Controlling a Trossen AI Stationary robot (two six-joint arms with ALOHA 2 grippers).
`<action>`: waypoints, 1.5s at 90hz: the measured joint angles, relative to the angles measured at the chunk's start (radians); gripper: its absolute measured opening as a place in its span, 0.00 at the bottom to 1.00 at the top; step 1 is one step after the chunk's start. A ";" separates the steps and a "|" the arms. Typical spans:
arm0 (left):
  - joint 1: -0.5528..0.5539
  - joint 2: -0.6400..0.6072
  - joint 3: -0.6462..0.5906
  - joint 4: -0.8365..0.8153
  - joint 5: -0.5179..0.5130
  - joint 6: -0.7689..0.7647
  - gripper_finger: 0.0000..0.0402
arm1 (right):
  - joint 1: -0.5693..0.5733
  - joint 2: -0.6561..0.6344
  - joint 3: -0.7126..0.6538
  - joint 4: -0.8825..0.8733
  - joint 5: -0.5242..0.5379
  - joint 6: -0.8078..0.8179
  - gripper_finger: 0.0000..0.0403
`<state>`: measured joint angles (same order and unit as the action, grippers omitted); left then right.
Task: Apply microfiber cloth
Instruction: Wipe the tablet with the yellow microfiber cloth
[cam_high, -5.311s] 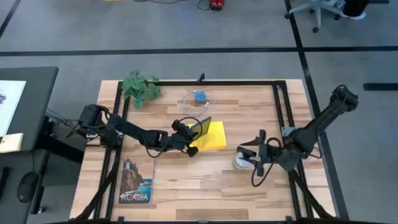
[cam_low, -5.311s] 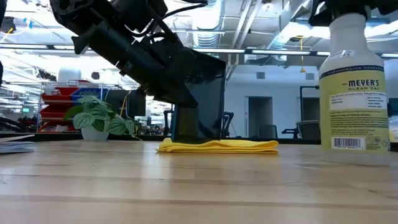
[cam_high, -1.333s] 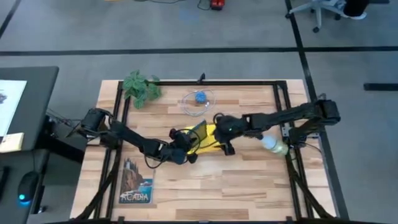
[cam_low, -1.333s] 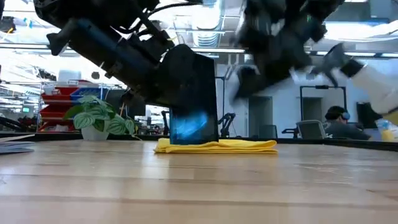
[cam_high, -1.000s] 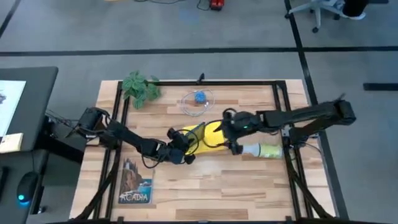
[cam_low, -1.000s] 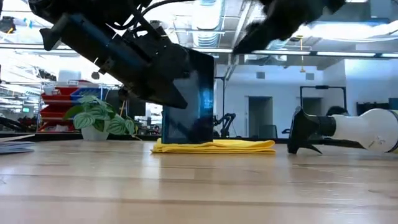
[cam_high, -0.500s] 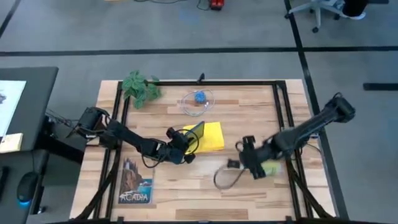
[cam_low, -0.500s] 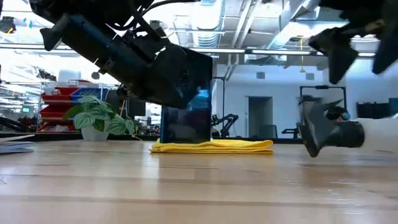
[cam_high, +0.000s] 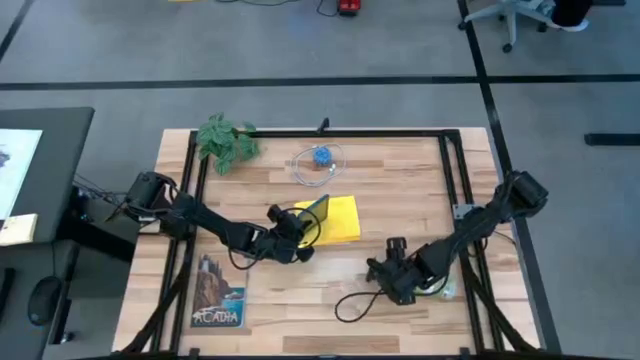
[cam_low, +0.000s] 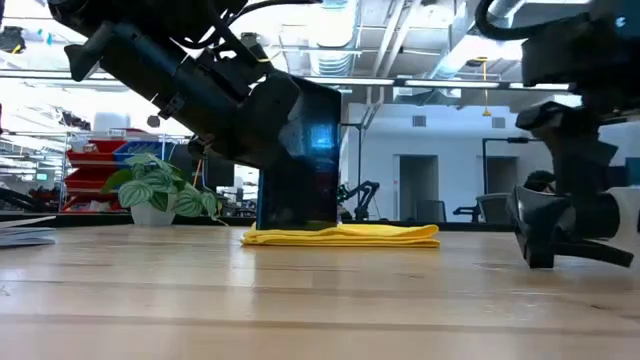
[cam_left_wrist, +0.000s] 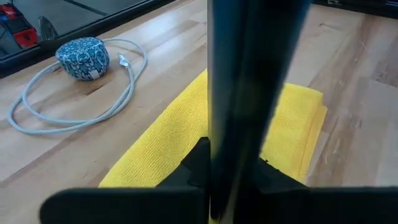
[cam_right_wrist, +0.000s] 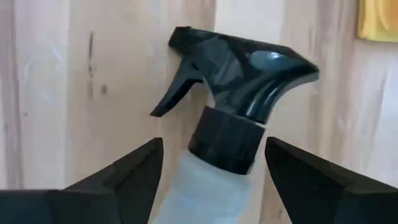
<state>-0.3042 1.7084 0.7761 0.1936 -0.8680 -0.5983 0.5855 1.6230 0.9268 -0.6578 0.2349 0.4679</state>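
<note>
One yellow cloth (cam_high: 340, 218) lies flat near the middle of the table (cam_high: 400, 310), a little toward the far edge. One dark tablet (cam_low: 298, 160) stands on edge on the cloth's left part, tilted slightly, its lower edge resting on the fabric. The left gripper (cam_high: 296, 236) is clamped on the tablet's near edge, its fingers closed against both faces, with the left arm reaching in from the table's left edge.

Beyond the cloth, by the far edge, sits one small blue patterned puck (cam_left_wrist: 83, 50) ringed by one pale cable (cam_left_wrist: 74, 112). One potted plant (cam_high: 226, 139) stands at the far left corner, and one picture book (cam_high: 219, 292) lies near the near left corner.

Toward the near right part of the table, one spray bottle (cam_right_wrist: 230, 143) lies on its side, black trigger head pointing toward the cloth. The right gripper (cam_high: 398, 276) is over it, fingers spread wide to either side of the bottle's neck and not touching it. The right arm's own dark cable loops in the air beside that gripper.
</note>
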 joint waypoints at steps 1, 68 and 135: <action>0.000 0.000 0.000 0.000 0.000 0.000 0.02 | -0.002 0.000 0.000 0.000 0.000 0.001 0.67; 0.000 0.000 0.000 -0.003 0.000 -0.003 0.02 | -0.112 -0.144 -0.017 -0.010 0.053 0.017 0.29; 0.000 0.025 0.002 0.011 -0.002 -0.005 0.02 | -0.512 -1.270 -0.485 0.478 0.510 -0.544 0.29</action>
<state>-0.3046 1.7332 0.7784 0.2047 -0.8702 -0.6029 0.0733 0.3527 0.4417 -0.1794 0.7450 -0.0759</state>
